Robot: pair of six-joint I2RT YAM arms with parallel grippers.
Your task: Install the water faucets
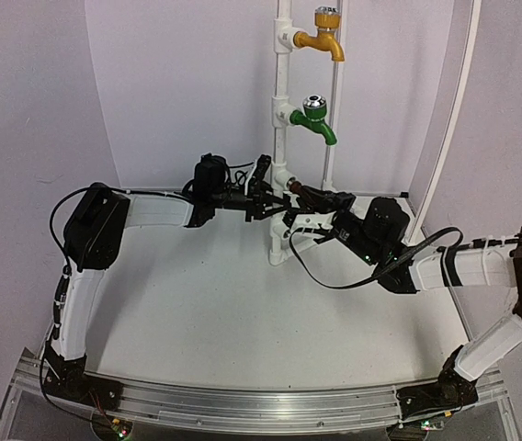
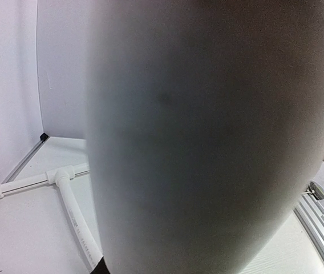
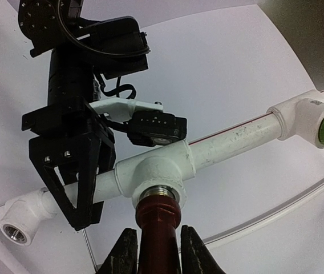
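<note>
I have the right gripper (image 3: 158, 251) closed narrow on the dark brown faucet (image 3: 158, 220), one finger on each side of its body; its threaded end sits in the mouth of the tee socket (image 3: 153, 168) on the white pipe stand (image 1: 280, 101); how deep it goes I cannot tell. My left gripper (image 3: 73, 191) is clamped on the pipe just beside that tee; its wrist camera shows little but blurred white pipe. Higher on the stand the green faucet (image 1: 319, 121) sits in its own socket; the yellow-orange faucet (image 1: 325, 39) sits in the top one; the elbow socket (image 3: 15, 231) beyond the left gripper shows a metal-threaded mouth.
</note>
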